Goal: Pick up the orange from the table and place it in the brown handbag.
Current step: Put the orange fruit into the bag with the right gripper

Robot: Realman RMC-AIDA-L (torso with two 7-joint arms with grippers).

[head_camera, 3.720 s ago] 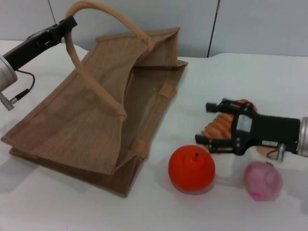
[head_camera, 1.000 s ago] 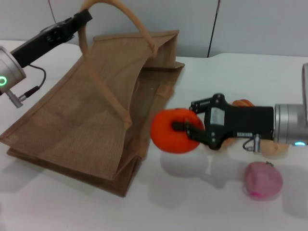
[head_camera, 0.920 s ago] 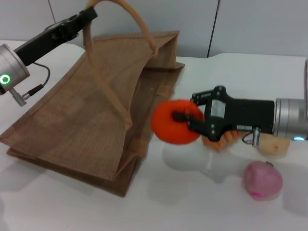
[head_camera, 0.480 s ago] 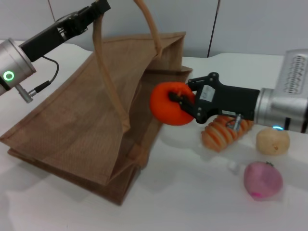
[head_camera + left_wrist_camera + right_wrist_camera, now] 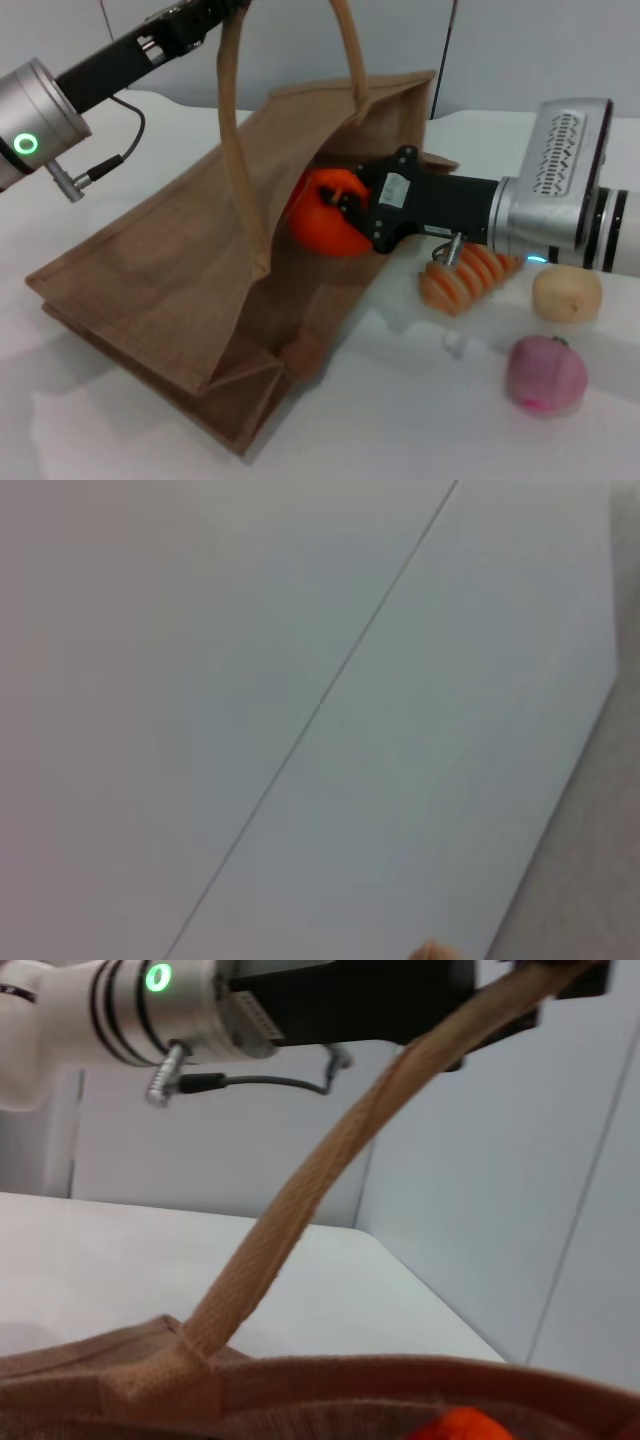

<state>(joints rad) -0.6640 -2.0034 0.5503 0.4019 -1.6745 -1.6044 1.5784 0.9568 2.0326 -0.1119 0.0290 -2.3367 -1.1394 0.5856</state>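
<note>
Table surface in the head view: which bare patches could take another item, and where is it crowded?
Free: the white table in front, between the brown handbag and the pink fruit, and the near-left corner. Crowded: the right side, where the right gripper holds the orange at the bag's mouth, beside the ribbed item and beige fruit.

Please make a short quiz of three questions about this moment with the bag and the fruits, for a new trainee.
1. True or false: the orange lies free on the table.
2. Which gripper lifts the handle of the bag?
A. left
B. right
C. neither
3. Fill in: the right gripper is shut on the ____, at the mouth of the bag.

Key
1. False. The right gripper holds it at the bag's opening.
2. A. The left gripper holds the handle up near the top edge of the head view.
3. orange
</note>
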